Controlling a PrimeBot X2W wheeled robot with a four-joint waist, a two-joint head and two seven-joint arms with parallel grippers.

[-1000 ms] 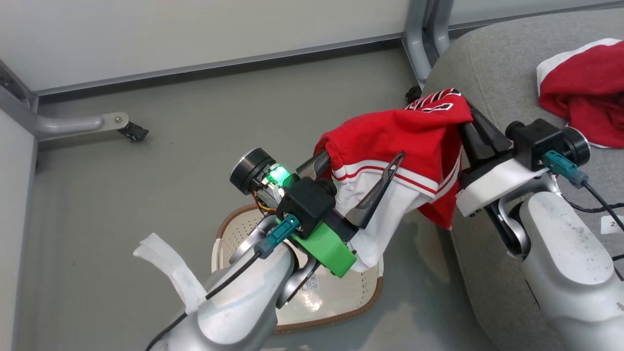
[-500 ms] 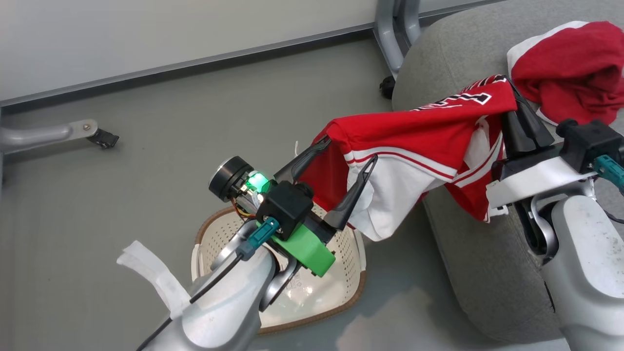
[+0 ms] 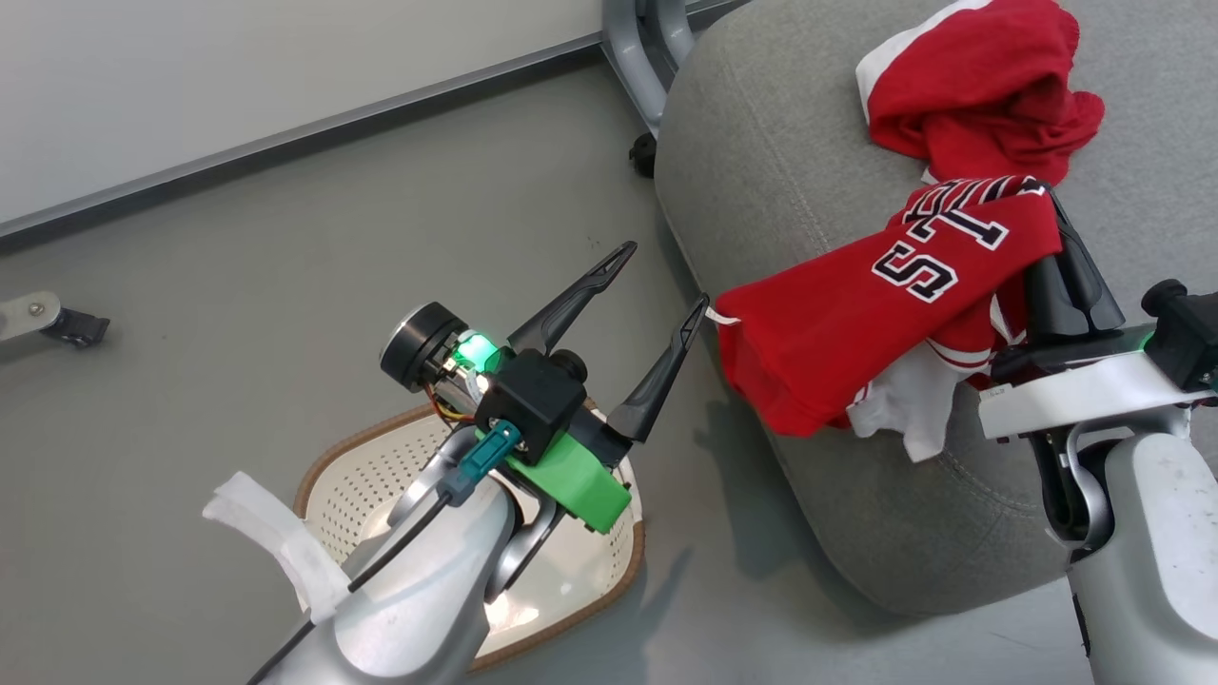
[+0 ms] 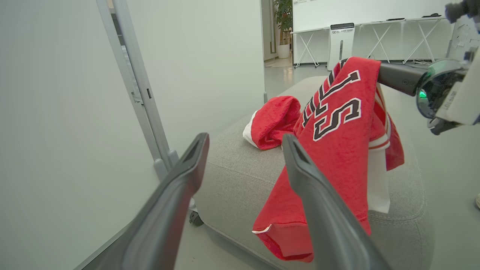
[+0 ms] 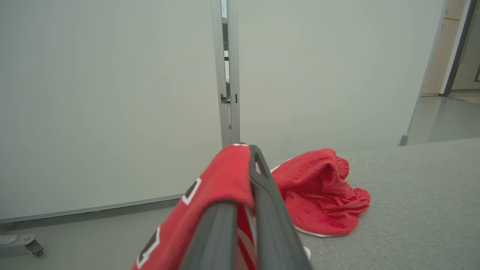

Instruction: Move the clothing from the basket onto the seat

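A red garment with white trim and dark block lettering [image 3: 885, 323] hangs over the front edge of the grey seat [image 3: 761, 143], pinched at its top by my right gripper [image 3: 1051, 205], which is shut on it. That same garment [image 4: 337, 150] dangles just beyond my left gripper [image 4: 245, 138]. The left gripper [image 3: 666, 276] stands open and empty above the floor, between basket and seat. A second red garment [image 3: 980, 86] lies bunched on the seat. The cream basket [image 3: 371, 466] sits on the floor under my left arm, with no clothing showing in the part I see.
A grey partition wall with a metal post [image 5: 227, 75] stands behind the seat, its foot [image 3: 638, 43] close to the cushion's corner. A caster foot [image 3: 71, 328] sticks out at the far left. Grey floor lies between basket and seat.
The head camera has swung toward the seat. The left gripper has let go of the garment and stands open; the right gripper has carried it over the seat's edge.
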